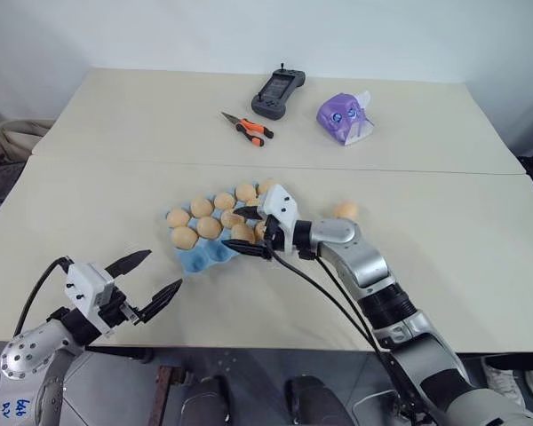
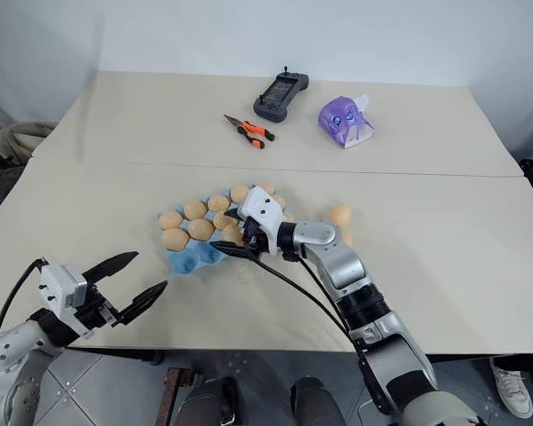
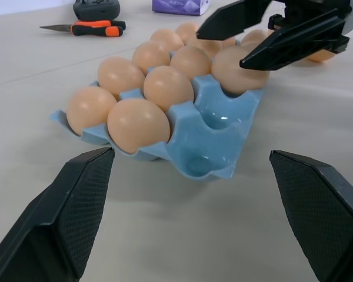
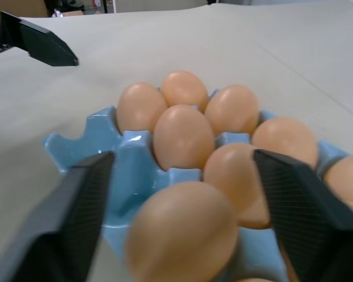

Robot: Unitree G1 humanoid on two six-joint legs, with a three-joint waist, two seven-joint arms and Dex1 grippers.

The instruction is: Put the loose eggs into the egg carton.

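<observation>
The light blue egg carton (image 1: 200, 259) lies mid-table with several tan eggs in its cups and bare cups at its near end (image 3: 217, 117). My right gripper (image 1: 235, 231) hovers level over the carton's near right side, open. One egg (image 4: 182, 235) sits in a cup between its fingers, with a gap on each side. Two loose eggs lie on the table to the right, beyond my right forearm. My left gripper (image 1: 164, 269) is open and holds nothing, near the front table edge, left of the carton and pointing at it.
At the back of the table lie orange-handled pliers (image 1: 249, 130), a black handheld controller (image 1: 278, 93) and a purple tissue pack (image 1: 345, 117). A seam (image 1: 89, 160) between two tabletops runs across behind the carton. The front table edge (image 1: 249, 342) is close to both arms.
</observation>
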